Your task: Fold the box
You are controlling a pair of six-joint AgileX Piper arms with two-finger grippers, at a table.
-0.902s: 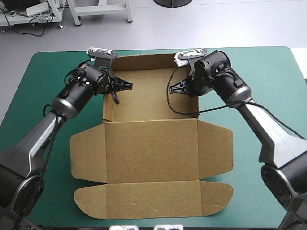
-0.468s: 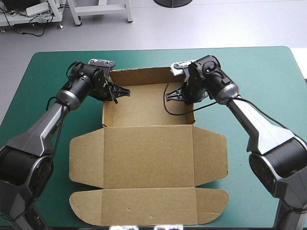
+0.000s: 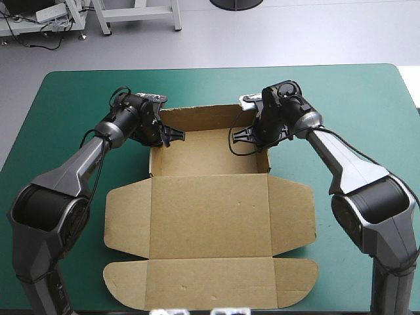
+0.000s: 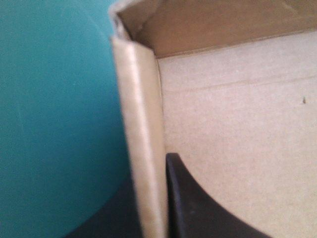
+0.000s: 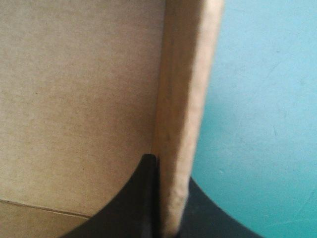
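At 11 o'clock of the table's centre, your black-fingered left gripper [image 3: 174,135] pinches the left wall of the brown cardboard box [image 3: 210,152], which sits mid-table on the teal-green cover [image 3: 59,105]. At 1 o'clock your right gripper [image 3: 240,135] clamps the right wall. I judge the tray formed, while the lid [image 3: 210,216] lies flat toward 6 o'clock, unfolded.

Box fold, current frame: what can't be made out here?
- High view: the left gripper and right gripper cover the far corners of the box, so the corner tucks are hidden.
- Left wrist view: the outer finger is mostly behind the left wall and blurred.
- Right wrist view: the outer finger is half hidden by the right wall.
- Both wrist views: the lid is out of frame.
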